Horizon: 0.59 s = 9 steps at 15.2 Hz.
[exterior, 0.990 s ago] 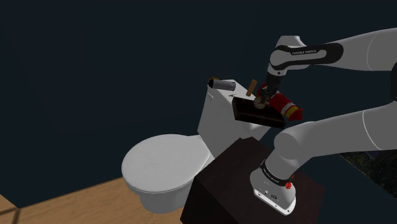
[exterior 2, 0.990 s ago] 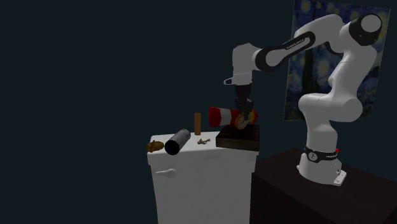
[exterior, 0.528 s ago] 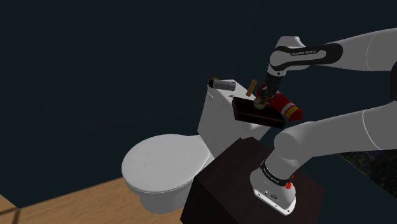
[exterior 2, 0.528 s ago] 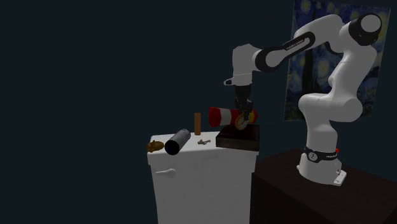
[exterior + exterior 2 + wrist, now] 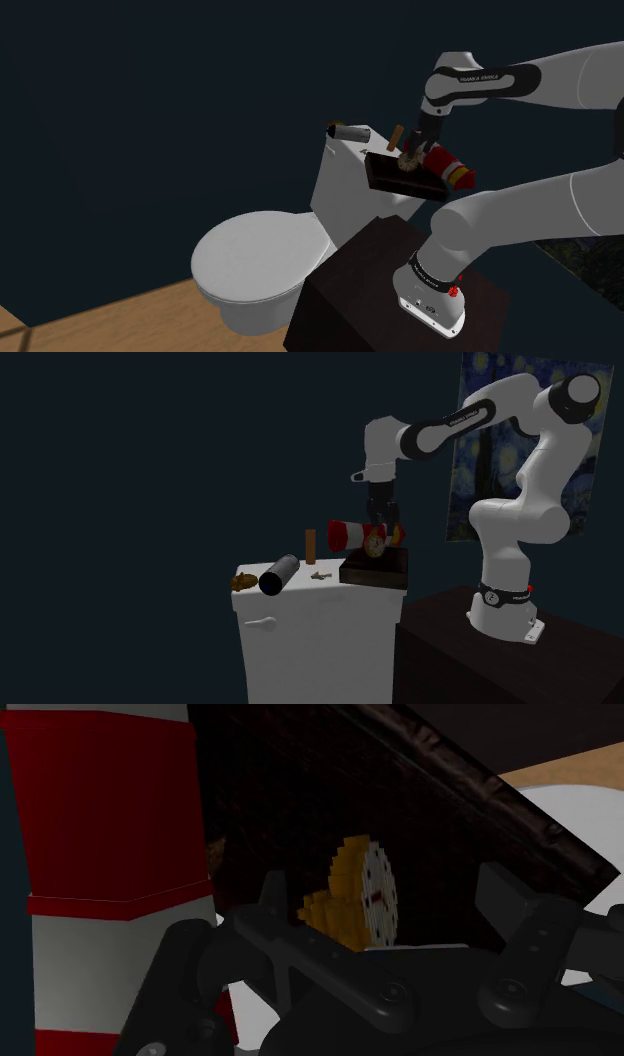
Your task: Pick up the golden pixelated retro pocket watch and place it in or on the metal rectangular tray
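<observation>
White toilet-tank lid serves as surface; the golden pixelated pocket watch stands on edge in the dark brown rectangular tray, apparently untouched within the spread black pincer, where a brushing finger could topple it out.

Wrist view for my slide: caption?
Open gripper straddles golden pixelated watch against dark tray, red-and-white cylinder alongside.

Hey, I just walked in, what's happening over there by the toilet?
A white robot arm is reaching over the toilet tank. Its claw hangs open just above a dark tray on the tank, and the golden pixelated pocket watch sits in that tray between the fingers, touching neither. A red and white cylinder lies beside the tray.
</observation>
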Each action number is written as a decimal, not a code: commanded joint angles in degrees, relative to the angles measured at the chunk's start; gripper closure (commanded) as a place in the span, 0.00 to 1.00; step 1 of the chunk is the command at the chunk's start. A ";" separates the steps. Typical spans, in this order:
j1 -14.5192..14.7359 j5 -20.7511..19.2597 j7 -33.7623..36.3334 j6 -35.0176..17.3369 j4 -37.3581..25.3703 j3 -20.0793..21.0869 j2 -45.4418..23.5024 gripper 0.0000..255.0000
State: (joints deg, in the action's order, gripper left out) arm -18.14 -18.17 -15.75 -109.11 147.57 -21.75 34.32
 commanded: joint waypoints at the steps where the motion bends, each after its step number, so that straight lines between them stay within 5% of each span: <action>1: 0.28 0.77 -0.19 4.17 -3.09 0.98 1.01 0.00; 9: 0.42 1.11 -0.26 5.70 -4.48 1.36 1.14 0.00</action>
State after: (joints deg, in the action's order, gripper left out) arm -17.73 -17.06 -16.01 -103.44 143.11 -20.39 35.46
